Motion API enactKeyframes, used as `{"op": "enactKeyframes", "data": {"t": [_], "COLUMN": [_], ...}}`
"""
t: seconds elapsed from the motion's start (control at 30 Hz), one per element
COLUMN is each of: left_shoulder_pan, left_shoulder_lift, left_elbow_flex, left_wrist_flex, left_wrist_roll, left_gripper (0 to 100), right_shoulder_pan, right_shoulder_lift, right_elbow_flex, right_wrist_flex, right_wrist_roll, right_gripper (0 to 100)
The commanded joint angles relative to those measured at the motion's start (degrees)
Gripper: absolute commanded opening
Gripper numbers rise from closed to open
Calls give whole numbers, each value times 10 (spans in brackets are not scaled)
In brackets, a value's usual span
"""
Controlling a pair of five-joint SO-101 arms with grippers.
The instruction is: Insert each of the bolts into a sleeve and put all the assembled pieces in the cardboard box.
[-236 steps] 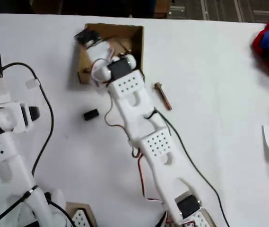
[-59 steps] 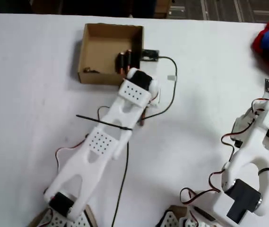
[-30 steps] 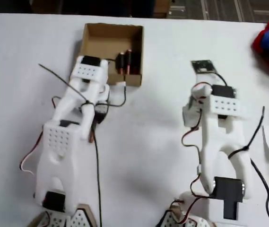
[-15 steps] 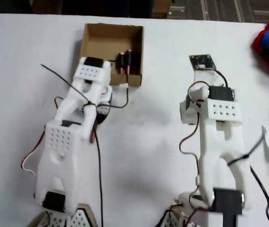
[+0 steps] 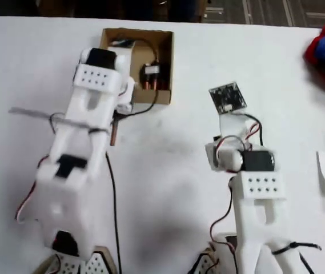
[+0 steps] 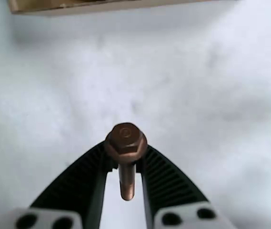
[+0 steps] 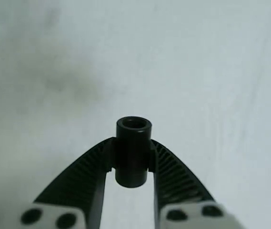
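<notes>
Left gripper (image 6: 125, 153) is clamped on a copper bolt (image 6: 126, 168). Its hex head sits at the jaw tips and the shank runs back between the jaws toward the wrist. Right gripper (image 7: 133, 143) is closed the same way on a black sleeve (image 7: 133, 152), with the open bore at the jaw tips and the body lying back between the jaws. Each piece's long axis follows the line of its own gripper.

From above, the bolt (image 5: 113, 130) pokes out beneath the left arm (image 5: 88, 108), its length running near to far. It sits just near of the cardboard box (image 5: 108, 43). The right arm (image 5: 256, 188) stands well apart to the right on the white table (image 5: 168, 188), so the sleeve lies to the right of the bolt with open table between them.

Everything turns on that gap and on the two axes. My guess is the grippers must come together toward the middle and turn until the shank's free end faces the bore on one line. A small tilt would probably make the tip catch the sleeve's rim.

Two assembled pieces (image 5: 151, 77) already lie in the right side of the box. The left arm is much the nearer one to it for the drop afterwards.
</notes>
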Motion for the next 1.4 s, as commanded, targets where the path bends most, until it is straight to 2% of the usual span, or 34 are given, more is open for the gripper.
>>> {"op": "enactKeyframes", "data": {"t": [0.0,0.13,0.37,0.47,0.63,0.83,1.07,1.2,1.37], "left_shoulder_pan": [48,62,62,62,63,69,132,169,173], "left_shoulder_lift": [-211,-367,-583,-641,-680,-683,-680,-680,-680], "left_elbow_flex": [103,268,504,577,643,648,649,649,648], "left_wrist_flex": [-13,-156,-422,-524,-657,-692,-687,-687,-687], "left_wrist_roll": [18,81,192,252,266,266,265,266,264], "left_gripper": [24,24,24,24,24,24,24,24,24], "right_shoulder_pan": [-22,-65,-124,-148,-173,-179,-178,-165,-140], "right_shoulder_lift": [-42,-62,-73,-73,-83,-141,-225,-243,-241], "right_elbow_flex": [35,76,92,105,132,169,217,263,316], "right_wrist_flex": [-60,-160,-377,-412,-411,-411,-422,-493,-575], "right_wrist_roll": [2,-9,-139,-148,-148,-148,-148,-148,-148], "right_gripper": [23,23,23,23,23,24,23,23,23]}}
